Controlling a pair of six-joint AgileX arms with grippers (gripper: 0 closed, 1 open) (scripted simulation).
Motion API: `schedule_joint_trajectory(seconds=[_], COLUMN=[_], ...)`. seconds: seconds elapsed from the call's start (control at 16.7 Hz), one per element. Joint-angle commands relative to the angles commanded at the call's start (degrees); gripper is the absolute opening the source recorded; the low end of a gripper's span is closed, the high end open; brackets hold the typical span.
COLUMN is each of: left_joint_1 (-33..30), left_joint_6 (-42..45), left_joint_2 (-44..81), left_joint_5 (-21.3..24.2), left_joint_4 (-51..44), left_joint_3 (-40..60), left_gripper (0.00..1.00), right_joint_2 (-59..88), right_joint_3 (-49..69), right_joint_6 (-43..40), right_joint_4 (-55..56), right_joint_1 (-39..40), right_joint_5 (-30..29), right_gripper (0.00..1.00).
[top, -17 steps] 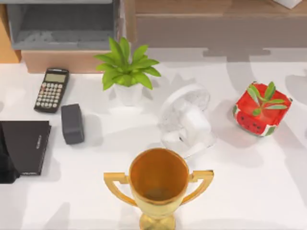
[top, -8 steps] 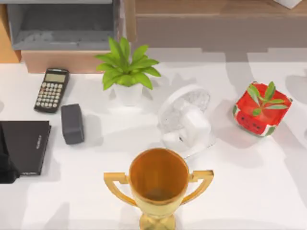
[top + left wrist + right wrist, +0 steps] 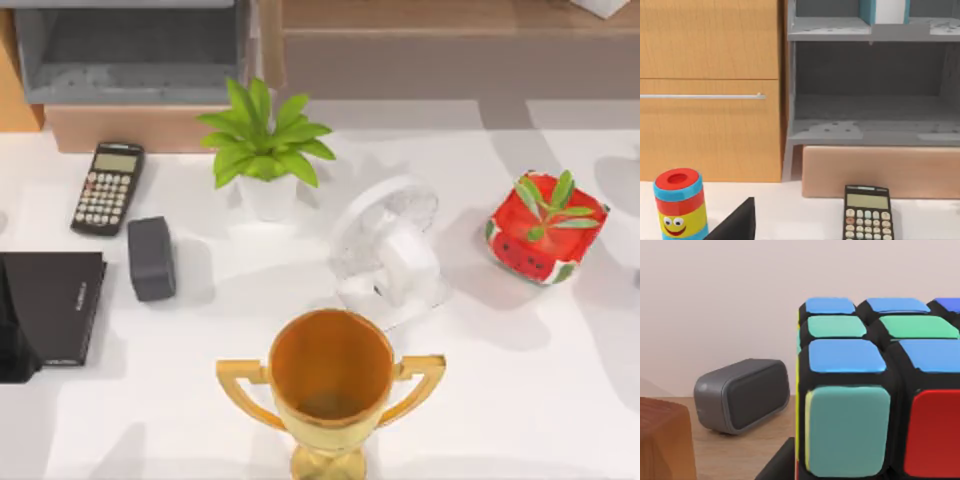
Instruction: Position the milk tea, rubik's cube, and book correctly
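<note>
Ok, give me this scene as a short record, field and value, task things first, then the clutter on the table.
book: teal cover, white pages, upright on upper grey shelf
rubik's cube: close before right wrist camera, on wooden surface
speaker beside cube: dark grey, same wooden surface
calculator: table's left, in front of shelf unit
black notebook: left edge of table
trophy: gold, front centre
fan: white, centre

Two potted plants (image 3: 262, 150) (image 3: 545, 228), one calculator (image 3: 108, 187), one trophy (image 3: 331, 385), one fan (image 3: 388, 252), one rubik's cube (image 3: 880, 390).
</note>
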State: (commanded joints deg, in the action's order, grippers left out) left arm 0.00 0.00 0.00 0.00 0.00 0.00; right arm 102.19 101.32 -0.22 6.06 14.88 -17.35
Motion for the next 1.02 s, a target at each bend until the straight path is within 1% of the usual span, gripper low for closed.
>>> schedule_joint_trajectory(seconds=[0.24, 0.6, 1.02], left_joint_1=[0.00, 0.00, 0.00], left_joint_6=[0.00, 0.00, 0.00], left_joint_2=[0.00, 0.00, 0.00], left_joint_5=[0.00, 0.00, 0.00], left_joint_4=[0.00, 0.00, 0.00], left_joint_3=[0.00, 0.00, 0.00], left_gripper=[1.00, 1.00, 1.00], right_joint_2=[8.02, 9.53, 9.53], right_joint_3=[7.43, 8.36, 8.36], right_joint_6=[0.69, 1.01, 1.01], right_joint_4=[-3.24, -4.20, -4.20], right_joint_1=[0.87, 1.29, 1.29], right_joint_5=[-0.19, -0.65, -0.65], right_gripper=[0.00, 0.00, 0.53])
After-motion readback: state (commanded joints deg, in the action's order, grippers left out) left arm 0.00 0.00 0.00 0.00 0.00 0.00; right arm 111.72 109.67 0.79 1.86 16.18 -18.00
